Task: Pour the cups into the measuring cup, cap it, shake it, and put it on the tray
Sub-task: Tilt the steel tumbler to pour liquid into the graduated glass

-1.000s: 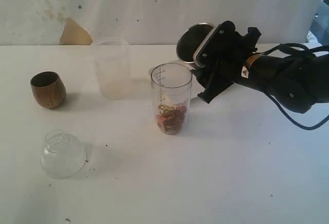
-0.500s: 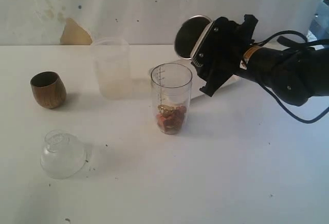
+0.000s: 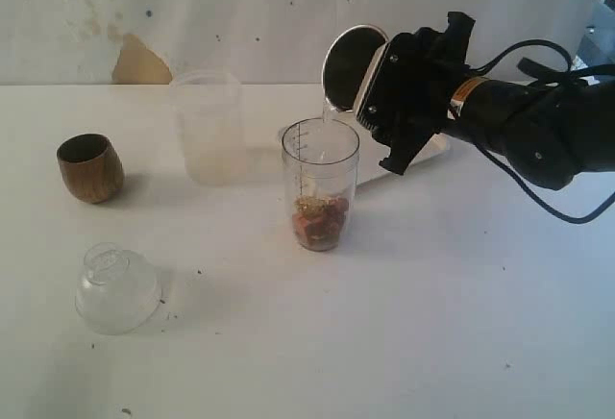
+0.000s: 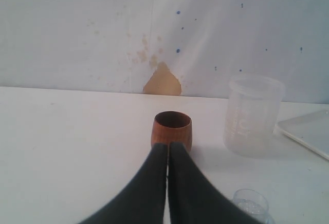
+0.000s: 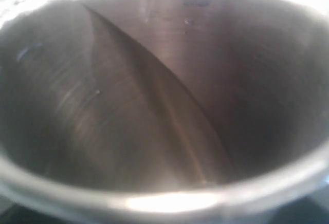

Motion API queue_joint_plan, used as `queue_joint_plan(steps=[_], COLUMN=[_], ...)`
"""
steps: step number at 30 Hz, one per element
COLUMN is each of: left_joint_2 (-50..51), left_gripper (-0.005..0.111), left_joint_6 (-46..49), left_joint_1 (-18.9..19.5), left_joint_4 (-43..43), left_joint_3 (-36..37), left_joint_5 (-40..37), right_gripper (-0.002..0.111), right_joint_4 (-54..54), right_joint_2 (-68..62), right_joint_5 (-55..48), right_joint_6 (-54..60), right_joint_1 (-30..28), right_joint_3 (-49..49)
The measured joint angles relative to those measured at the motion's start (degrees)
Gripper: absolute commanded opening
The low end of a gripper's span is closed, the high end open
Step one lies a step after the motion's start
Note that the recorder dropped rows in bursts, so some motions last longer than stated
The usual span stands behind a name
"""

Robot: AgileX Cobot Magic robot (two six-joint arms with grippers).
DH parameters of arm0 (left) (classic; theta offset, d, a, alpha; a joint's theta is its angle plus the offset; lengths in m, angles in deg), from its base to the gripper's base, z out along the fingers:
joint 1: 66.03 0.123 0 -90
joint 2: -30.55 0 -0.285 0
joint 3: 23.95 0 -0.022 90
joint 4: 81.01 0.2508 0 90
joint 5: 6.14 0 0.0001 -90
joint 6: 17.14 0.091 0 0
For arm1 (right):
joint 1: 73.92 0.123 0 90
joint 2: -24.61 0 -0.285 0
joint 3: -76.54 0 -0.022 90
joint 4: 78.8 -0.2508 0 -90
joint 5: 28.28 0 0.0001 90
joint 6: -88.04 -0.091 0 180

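Right hand (image 3: pixel 384 87): clamped on the tumbler (image 3: pixel 348 61), tipped mouth-down over the measuring cup, upper middle of the exterior view.
Left hand (image 4: pixel 168 157): fingers pressed together, empty, pointing at the wooden cup (image 4: pixel 172 129).
Measuring cup (image 3: pixel 320 184): upright, centre of the surface (image 3: pixel 432 294); reddish-brown pieces at its bottom, a thin stream falling in.
Done: wooden cup probably emptied; tumbler pour under way.
Left: cap with the clear lid (image 3: pixel 117 287), lower left; shake; set on the tray (image 3: pixel 434 148), half hidden behind the right hand.
Writing: graduation marks, figures unreadable; the frosted cup (image 4: pixel 254 113) has faint print, illegible.
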State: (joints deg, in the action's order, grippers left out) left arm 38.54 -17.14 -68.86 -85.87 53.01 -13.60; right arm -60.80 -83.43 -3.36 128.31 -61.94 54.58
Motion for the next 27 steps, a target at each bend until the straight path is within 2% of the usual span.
queue_joint_plan(steps=[27], left_joint_2=[0.0], left_gripper=[0.001], left_joint_6=[0.0], left_joint_1=[0.0], left_joint_4=[0.0], left_joint_3=[0.0], left_joint_5=[0.0], right_gripper=[0.000], right_joint_4=[0.0], right_joint_2=[-2.4], right_joint_5=[4.7], right_joint_6=[5.8], right_joint_1=[0.0], right_joint_3=[0.6])
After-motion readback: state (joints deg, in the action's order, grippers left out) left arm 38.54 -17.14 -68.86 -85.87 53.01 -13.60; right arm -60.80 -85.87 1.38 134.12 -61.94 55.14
